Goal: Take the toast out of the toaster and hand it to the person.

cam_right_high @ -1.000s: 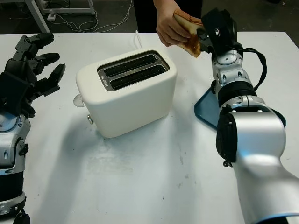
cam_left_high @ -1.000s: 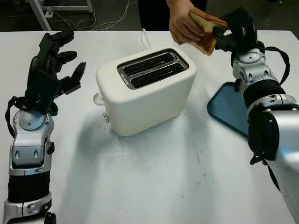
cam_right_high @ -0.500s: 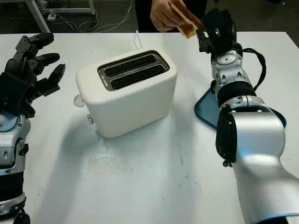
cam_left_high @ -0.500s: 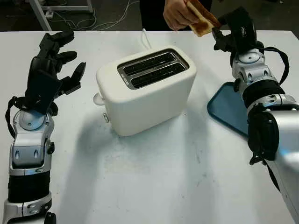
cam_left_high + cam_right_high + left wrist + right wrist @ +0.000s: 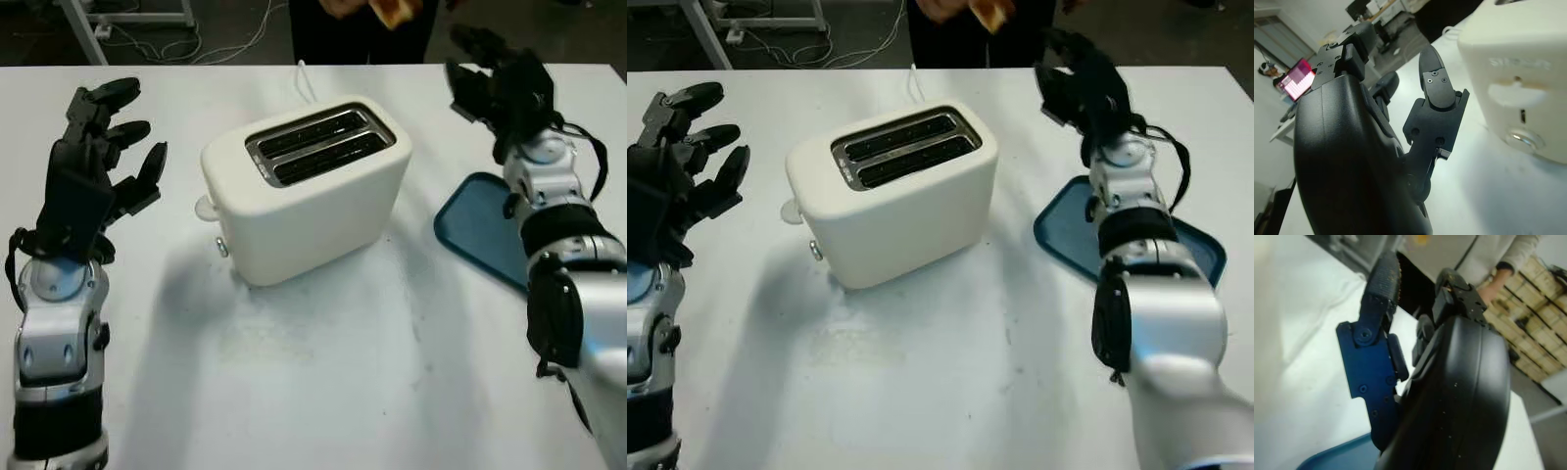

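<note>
- The golden-brown slice of toast [image 5: 392,10] is at 12 o'clock, in the person's hand [image 5: 345,8] past the table's far edge.
- The cream two-slot toaster [image 5: 306,186] stands mid-table on the white table [image 5: 323,392].
- The black three-finger right hand [image 5: 498,83] is raised at 2 o'clock beyond the blue plastic tray [image 5: 478,230], fingers apart, holding nothing.
- The black three-finger left hand [image 5: 93,157] is up at 9 o'clock, fingers apart.
</note>
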Controlling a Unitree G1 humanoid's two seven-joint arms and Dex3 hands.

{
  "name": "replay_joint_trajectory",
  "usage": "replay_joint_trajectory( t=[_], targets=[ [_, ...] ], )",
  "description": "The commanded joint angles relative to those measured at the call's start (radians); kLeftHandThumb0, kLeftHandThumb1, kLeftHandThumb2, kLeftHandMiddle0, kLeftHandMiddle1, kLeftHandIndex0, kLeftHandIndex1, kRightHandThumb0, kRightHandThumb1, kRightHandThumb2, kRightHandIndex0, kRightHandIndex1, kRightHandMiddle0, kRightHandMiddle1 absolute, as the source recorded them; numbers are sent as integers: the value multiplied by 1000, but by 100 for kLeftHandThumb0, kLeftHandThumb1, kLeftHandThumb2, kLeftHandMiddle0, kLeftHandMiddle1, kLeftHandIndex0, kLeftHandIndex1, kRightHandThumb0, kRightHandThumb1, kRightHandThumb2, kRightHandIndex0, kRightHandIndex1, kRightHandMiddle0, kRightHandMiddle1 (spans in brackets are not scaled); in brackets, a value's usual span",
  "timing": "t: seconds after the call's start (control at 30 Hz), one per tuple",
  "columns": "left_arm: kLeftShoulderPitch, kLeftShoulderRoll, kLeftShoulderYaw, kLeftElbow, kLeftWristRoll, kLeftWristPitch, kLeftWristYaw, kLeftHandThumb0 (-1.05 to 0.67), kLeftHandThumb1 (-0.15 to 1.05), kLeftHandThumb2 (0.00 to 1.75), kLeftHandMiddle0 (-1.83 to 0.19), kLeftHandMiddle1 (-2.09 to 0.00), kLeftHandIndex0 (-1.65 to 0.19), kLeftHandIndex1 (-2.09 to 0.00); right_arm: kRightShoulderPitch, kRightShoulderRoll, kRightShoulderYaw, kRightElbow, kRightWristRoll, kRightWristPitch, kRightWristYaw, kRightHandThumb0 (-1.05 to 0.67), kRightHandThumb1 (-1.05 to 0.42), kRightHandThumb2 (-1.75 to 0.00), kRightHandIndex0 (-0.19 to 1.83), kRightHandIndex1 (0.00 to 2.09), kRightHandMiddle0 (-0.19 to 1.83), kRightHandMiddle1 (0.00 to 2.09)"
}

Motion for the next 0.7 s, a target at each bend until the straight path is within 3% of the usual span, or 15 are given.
replay_joint_trajectory(
  t=[0.0, 0.1, 0.33, 0.53, 0.67],
  targets=[
    [51, -9, 7, -76, 19, 35, 18, -33, 83, 54, 0, -84, 0, -65, 155, 41, -16, -231, 58, 10, 4, -74, -92, -66, 18, 3, 17, 2],
    [105, -46, 11, -139, 4, 47, 36, -37, 91, 34, 0, -80, -7, -54, 357, 97, -15, -537, 108, 52, -16, -73, -92, -68, 19, 3, 18, 2],
    [226, -105, -17, -268, 25, 101, 67, -35, 92, 48, -2, -72, -12, -42, 706, 243, 56, -957, 197, 168, -41, -66, -92, -79, 16, 1, 16, 1],
    [329, -171, -68, -264, 39, 70, 87, -44, 92, 78, -1, -58, -10, -28, 892, 341, 132, -1106, 160, 168, -112, -67, -92, -80, 15, 1, 15, 1],
    [362, -201, -87, -230, 56, 1, 106, -52, 92, 77, 0, -55, -10, -25, 959, 386, 186, -1091, 102, 145, -155, -63, -92, -85, 14, 0, 14, 0]
  ],
)
